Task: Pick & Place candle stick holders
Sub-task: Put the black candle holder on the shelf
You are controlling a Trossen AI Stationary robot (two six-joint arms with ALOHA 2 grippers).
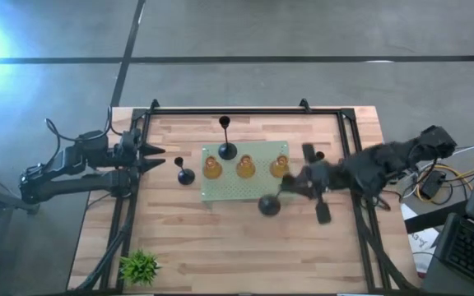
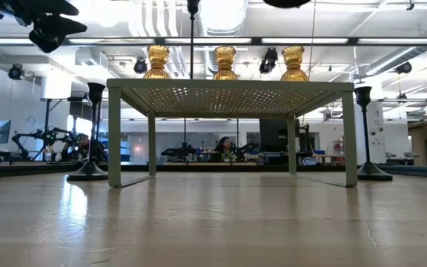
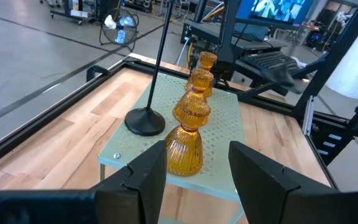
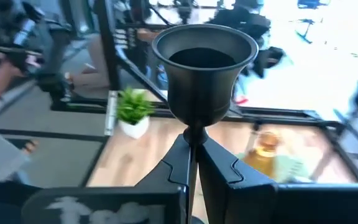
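While overhead blurs it, right tool (image 4: 194, 165) visibly pinches black holder (image 4: 204, 68).

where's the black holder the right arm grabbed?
In the right gripper, fingers shut on the stem of the black holder; high view shows it lifted just off the green board's front right corner.

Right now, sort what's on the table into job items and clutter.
Job: three amber holders on the green board; black holder clamped in the right gripper; black holders.
Clutter: potted plant.
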